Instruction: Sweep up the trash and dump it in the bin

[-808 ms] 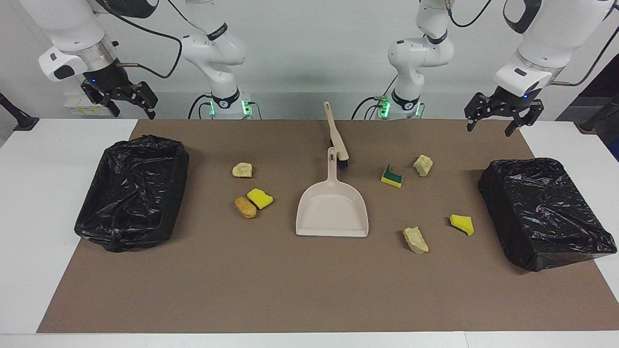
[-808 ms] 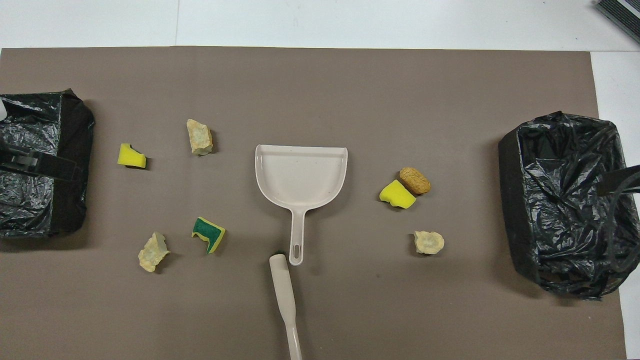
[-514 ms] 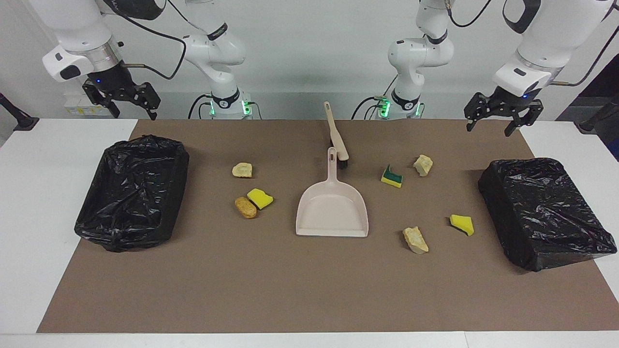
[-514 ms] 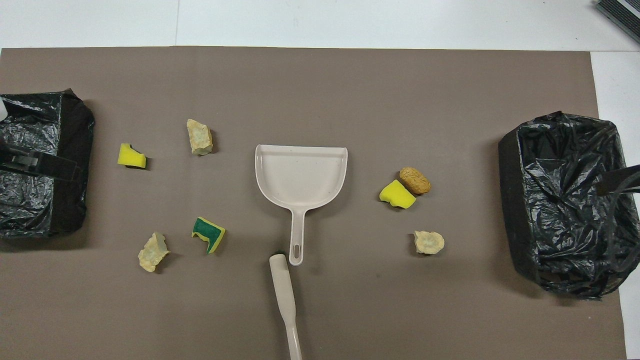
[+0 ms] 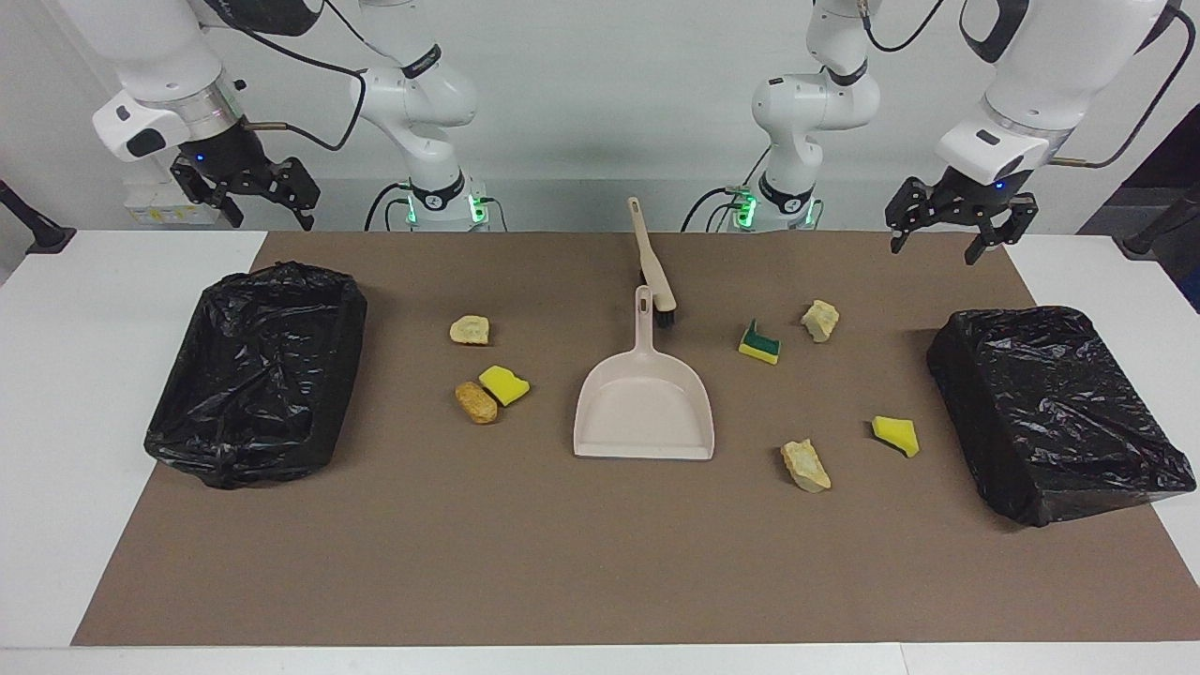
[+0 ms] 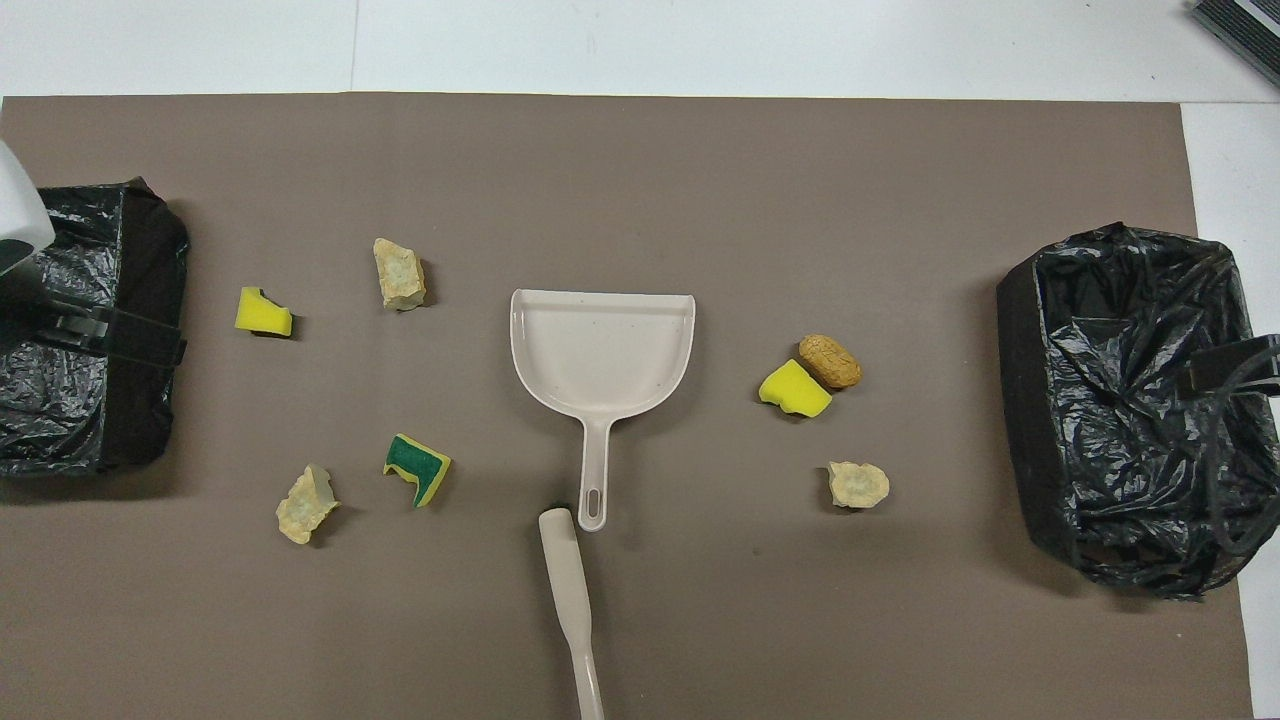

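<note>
Both arms raised, wrists angled down. Left gripper (image 5: 949, 234) and right gripper (image 5: 251, 199) hang with jaws spread wide (nothing held), above the desk ends.

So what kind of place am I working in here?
Looks like a robotics lab bench, not a home: two arm bases bolted at the table's edge, a brown mat laid out, staged trash and two bag-lined bins.

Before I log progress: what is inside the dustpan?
Nothing: the dustpan tray is bare. All seven trash scraps lie on the mat. Its underside is covered.
</note>
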Robot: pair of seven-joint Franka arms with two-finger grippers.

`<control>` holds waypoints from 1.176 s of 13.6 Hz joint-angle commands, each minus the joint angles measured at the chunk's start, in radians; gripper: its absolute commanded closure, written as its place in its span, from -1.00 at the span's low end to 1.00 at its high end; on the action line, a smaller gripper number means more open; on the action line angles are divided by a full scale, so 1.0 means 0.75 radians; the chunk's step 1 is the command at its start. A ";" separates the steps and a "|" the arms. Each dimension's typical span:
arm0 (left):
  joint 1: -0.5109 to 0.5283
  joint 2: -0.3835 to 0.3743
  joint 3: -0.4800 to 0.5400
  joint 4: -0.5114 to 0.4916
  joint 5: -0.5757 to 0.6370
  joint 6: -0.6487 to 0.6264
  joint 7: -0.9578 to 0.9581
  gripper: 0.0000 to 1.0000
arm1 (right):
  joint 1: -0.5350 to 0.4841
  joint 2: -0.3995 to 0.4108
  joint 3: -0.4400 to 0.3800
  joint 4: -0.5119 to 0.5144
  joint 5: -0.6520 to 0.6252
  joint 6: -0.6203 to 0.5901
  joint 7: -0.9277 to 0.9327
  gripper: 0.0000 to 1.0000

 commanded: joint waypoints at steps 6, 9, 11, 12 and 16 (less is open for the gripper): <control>-0.118 -0.101 -0.003 -0.142 -0.021 0.009 -0.056 -1.00 | 0.080 0.211 0.081 0.130 0.083 0.026 0.098 -1.00; -0.206 -0.185 -0.005 -0.297 -0.045 0.025 -0.162 -1.00 | 0.194 0.277 0.079 0.118 0.079 0.120 0.132 -1.00; -0.294 -0.281 -0.007 -0.481 -0.064 0.166 -0.297 -1.00 | 0.272 0.319 0.081 0.106 0.094 0.212 0.261 -1.00; -0.359 -0.328 -0.007 -0.567 -0.066 0.211 -0.369 -1.00 | 0.307 0.346 0.081 0.106 0.096 0.241 0.308 -1.00; -0.588 -0.451 -0.007 -0.804 -0.098 0.238 -0.598 -1.00 | 0.493 0.442 0.081 0.100 0.098 0.372 0.525 -1.00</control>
